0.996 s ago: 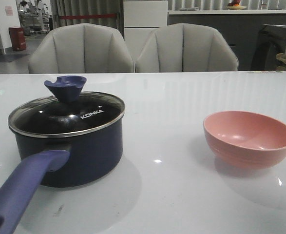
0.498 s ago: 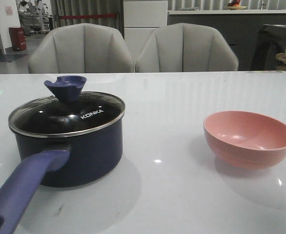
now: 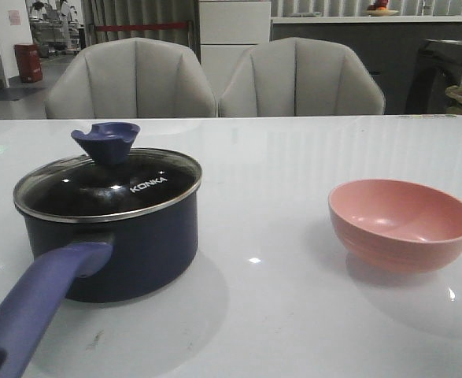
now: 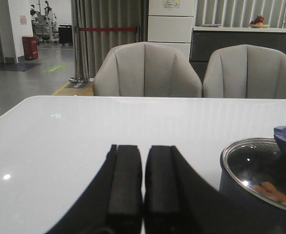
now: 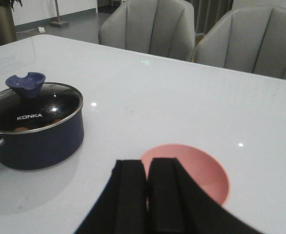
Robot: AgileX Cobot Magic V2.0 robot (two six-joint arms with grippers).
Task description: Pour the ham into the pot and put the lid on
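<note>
Ham (image 4: pixel 272 190) chunks, orange-pink, show through the glass lid (image 3: pixel 109 185) inside the navy pot (image 3: pixel 112 236), so the pour looks done. The lid sits flat on the pot rim, its blue knob (image 3: pixel 106 142) upright and the KONKA lettering facing the front view. The pink bowl (image 3: pixel 402 224) stands well apart to the right on the white worktop (image 3: pixel 278 315), and what shows of its inside is bare.

The left hand (image 4: pixel 143 195) is closed with pads together, holding nothing, just beside the pot. The right hand (image 5: pixel 146 200) is likewise pressed closed and bare, held back short of the near side of the bowl.

By my judgement both steps are complete and the task is at its end. The only call left is to keep both arms clear of the pot's long handle (image 3: pixel 34 311) while backing away.
</note>
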